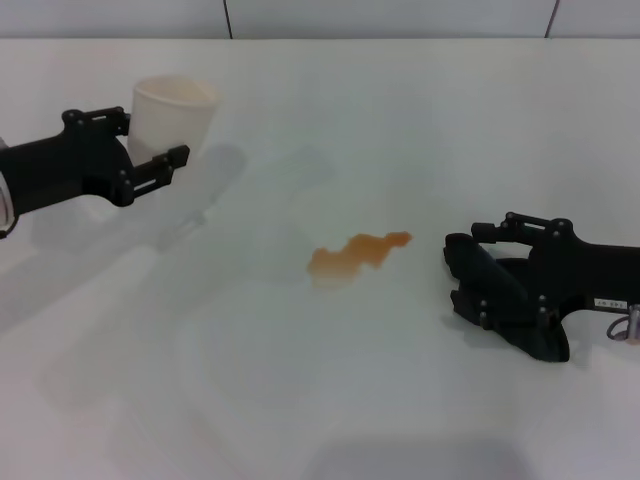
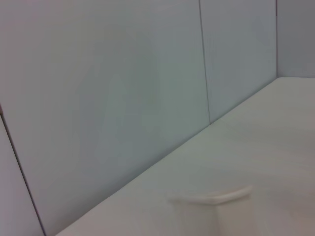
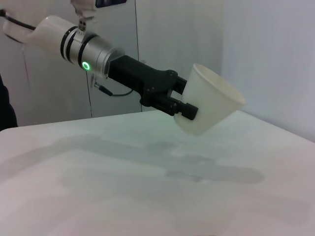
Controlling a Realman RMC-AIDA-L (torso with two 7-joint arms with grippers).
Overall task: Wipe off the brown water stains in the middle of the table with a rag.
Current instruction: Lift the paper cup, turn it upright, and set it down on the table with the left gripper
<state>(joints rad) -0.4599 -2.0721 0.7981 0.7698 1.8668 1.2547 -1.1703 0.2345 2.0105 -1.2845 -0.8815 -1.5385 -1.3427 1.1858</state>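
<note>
The brown water stains (image 1: pixel 355 255) lie as a wavy orange-brown streak in the middle of the white table (image 1: pixel 300 400), wider and paler at their left end. To their right, my right gripper (image 1: pixel 465 278) rests low on the table, shut on the rag (image 1: pixel 487 272), a black lump about a hand's width from the streak. At the far left my left gripper (image 1: pixel 158 138) hovers above the table, shut on a whitish cup (image 1: pixel 175 110). The right wrist view shows that cup (image 3: pixel 211 105) tilted in the left gripper (image 3: pixel 183 102).
A grey panelled wall (image 1: pixel 380 15) runs along the table's far edge. The cup's rim (image 2: pixel 211 198) shows in the left wrist view, with the wall (image 2: pixel 123 98) beyond it.
</note>
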